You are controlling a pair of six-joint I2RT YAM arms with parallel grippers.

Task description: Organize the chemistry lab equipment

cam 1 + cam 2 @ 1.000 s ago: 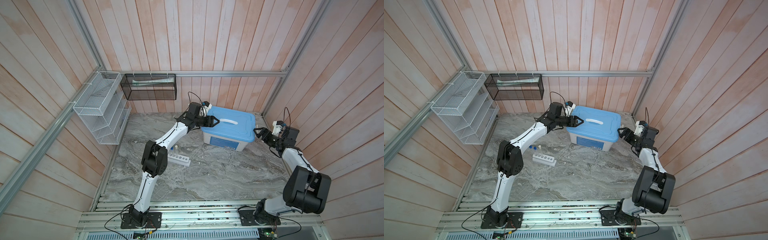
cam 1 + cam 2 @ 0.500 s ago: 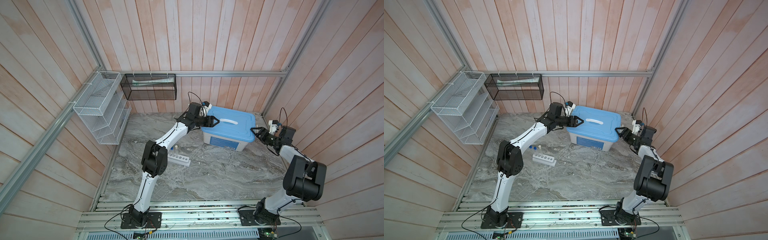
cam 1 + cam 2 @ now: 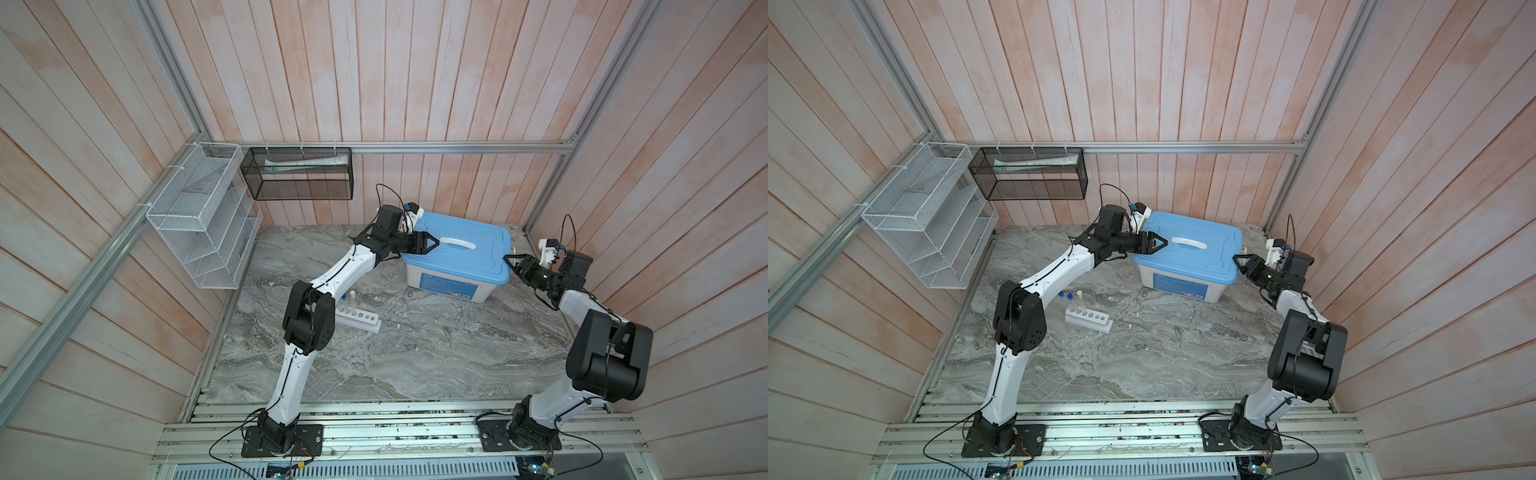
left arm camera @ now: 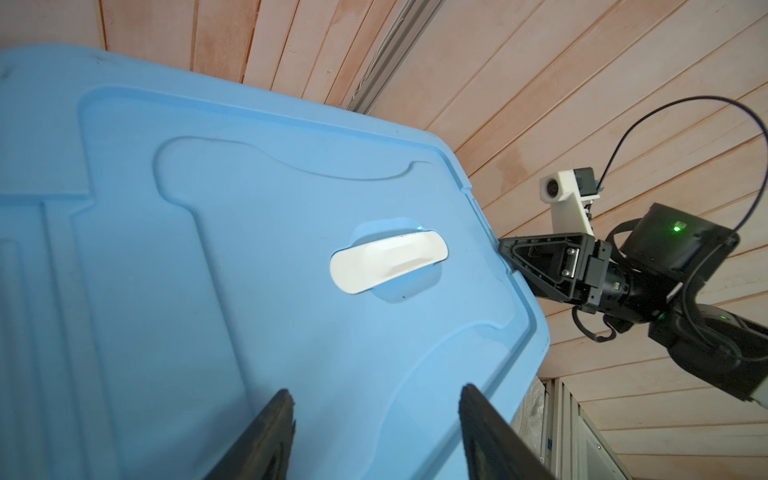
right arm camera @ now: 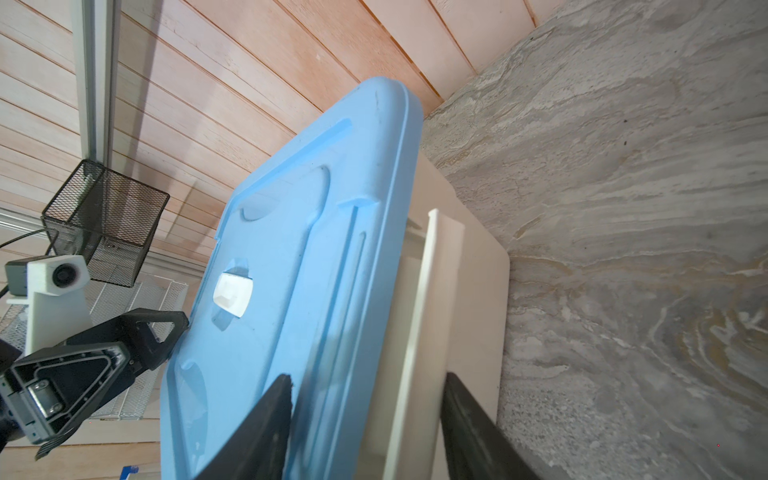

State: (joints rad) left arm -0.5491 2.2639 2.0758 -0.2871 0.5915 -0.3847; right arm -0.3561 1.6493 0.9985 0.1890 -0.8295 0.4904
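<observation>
The right gripper [image 3: 508,261] has swung in to the rim of the blue lid [image 3: 478,266], jaws narrowing yet apart, opposite the spread left gripper [image 3: 434,243], suggesting the bin [image 3: 449,286] opens first while the test tubes [image 3: 1073,302] wait in their rack [image 3: 1090,320] on the tabletop [image 3: 415,353].

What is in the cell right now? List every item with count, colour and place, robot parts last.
Table: one, grey marble, floor of the cell.
Bin: one, white, back of the table, right of centre.
Lid: one, blue with a white handle, on the bin.
Rack: one, white, on the table left of centre.
Test tubes: three, clear, two blue-capped and one white-capped, upright at the rack's left end.
Mesh basket: one, black, back wall; a pale pack lies in it.
Wire shelf: one, white, left wall.
Left arm and right arm: white and black, based at the front rail.
Left claw: black, jaws apart above the lid's left end.
Right claw: black, jaws astride the lid's right rim.
</observation>
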